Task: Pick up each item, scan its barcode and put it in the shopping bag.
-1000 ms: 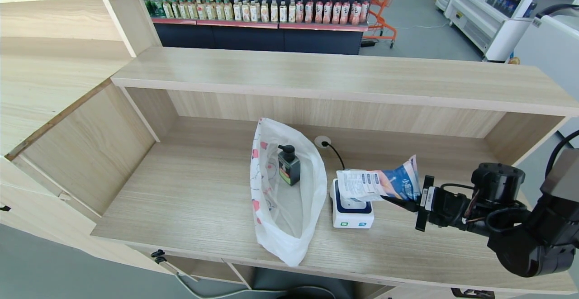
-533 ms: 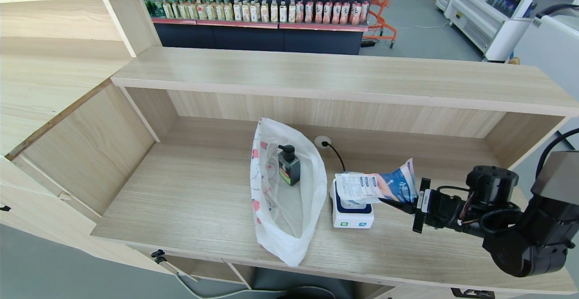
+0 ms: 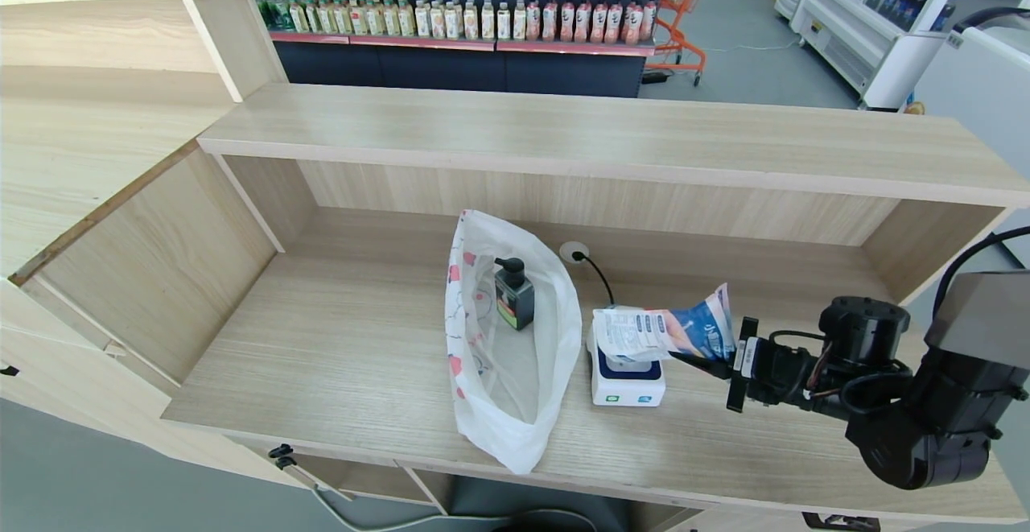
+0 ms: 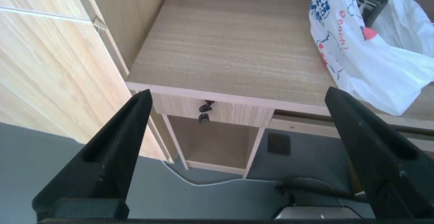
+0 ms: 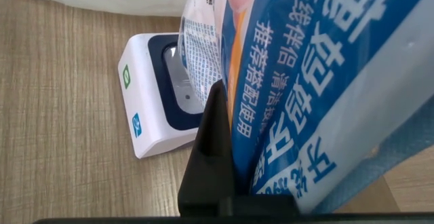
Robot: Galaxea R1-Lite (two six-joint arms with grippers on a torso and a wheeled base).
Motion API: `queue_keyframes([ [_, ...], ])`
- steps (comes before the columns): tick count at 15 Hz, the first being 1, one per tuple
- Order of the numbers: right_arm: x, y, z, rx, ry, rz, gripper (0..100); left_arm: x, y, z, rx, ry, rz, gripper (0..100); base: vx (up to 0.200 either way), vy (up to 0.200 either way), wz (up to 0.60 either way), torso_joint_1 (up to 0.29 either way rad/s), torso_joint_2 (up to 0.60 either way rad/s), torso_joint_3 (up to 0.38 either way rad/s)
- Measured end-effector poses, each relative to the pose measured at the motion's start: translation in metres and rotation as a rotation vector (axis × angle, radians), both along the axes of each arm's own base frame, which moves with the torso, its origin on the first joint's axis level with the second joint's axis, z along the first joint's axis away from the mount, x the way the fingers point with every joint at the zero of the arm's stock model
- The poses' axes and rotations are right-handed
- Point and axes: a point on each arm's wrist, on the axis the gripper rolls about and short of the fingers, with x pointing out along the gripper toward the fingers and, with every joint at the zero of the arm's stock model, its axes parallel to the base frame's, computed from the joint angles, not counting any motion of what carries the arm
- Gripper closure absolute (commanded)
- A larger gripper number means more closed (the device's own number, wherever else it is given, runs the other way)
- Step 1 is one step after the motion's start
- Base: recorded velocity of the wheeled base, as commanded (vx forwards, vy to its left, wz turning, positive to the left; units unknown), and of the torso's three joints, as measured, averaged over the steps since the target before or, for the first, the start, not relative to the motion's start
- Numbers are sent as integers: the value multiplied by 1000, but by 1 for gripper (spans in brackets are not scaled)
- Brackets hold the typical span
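The pouch (image 3: 664, 331) hangs in the air just above the scanner (image 3: 628, 383), held at its right end by the right gripper (image 3: 708, 361). Its long axis runs left to right, so the free, white printed end reaches left over the scanner's dark window while the blue end sits in the jaws. In the right wrist view the pouch (image 5: 305, 81) stands on edge against a dark finger (image 5: 213, 156), with the scanner (image 5: 156, 95) just beyond and below it; pouch and scanner look apart, not touching. The jaws are clenched on the pouch's edge, narrow, with only the thin film between them. The bag (image 3: 483, 427) lies on the counter (image 3: 322, 339) just left of the scanner, its mouth open upward and stretched from far to near, with a dark pump bottle (image 3: 514, 294) standing in its far end. Judging from this, the scan is the step in hand, and the move after it is a short carry leftward from the jaws, free end leading, over the bag's right rim to the bare space nearer than the bottle. The right arm is the nearer one and already has the item. The left gripper (image 4: 237, 95) hangs off the near edge of the counter, left of the bag (image 4: 380, 68), its fingers spread wide and holding nothing.
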Motion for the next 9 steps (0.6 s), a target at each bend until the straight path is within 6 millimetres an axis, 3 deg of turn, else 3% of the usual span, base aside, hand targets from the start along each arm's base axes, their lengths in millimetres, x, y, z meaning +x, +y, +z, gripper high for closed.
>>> queue_keyframes([
  [6, 3, 4, 1, 15, 9, 8, 100, 0, 0, 0, 0, 0, 0, 0, 0, 0, 0, 0, 0, 0],
  [9, -4, 7, 29, 102, 48, -4, 100, 0, 0, 0, 0, 0, 0, 0, 0, 0, 0, 0, 0, 0],
])
